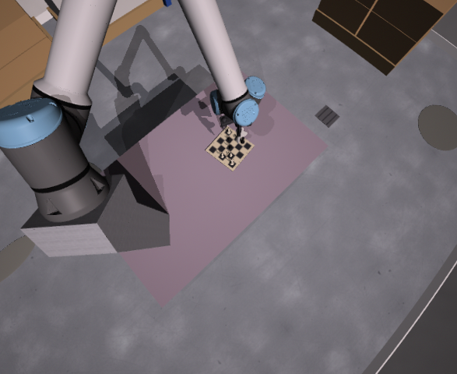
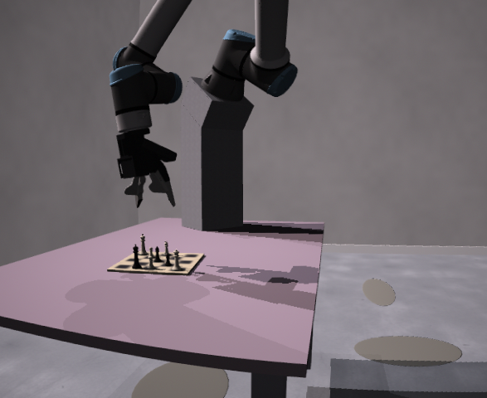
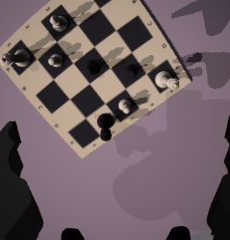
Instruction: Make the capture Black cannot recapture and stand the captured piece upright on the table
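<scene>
A small chessboard [image 2: 157, 262] lies on the pink table [image 2: 183, 299]; it also shows in the overhead view [image 1: 230, 147] and the wrist view [image 3: 95, 75]. All pieces stand upright. In the wrist view, a tall black piece [image 3: 105, 122] stands at the near edge with a white pawn [image 3: 125, 105] beside it. Two black pieces [image 3: 93, 65] [image 3: 131, 70] stand mid-board. White pieces stand at the right corner [image 3: 166, 80], the far edge [image 3: 58, 21] and the left [image 3: 56, 60] [image 3: 15, 58]. My gripper [image 2: 151, 195] is open and empty, well above the board, fingers pointing down.
The arm's grey pedestal [image 2: 211, 171] stands at the back of the table, behind the board. The table's front edge [image 2: 148, 349] and right edge [image 2: 316, 299] drop to the floor. Brown crates [image 1: 381, 28] stand on the floor far off.
</scene>
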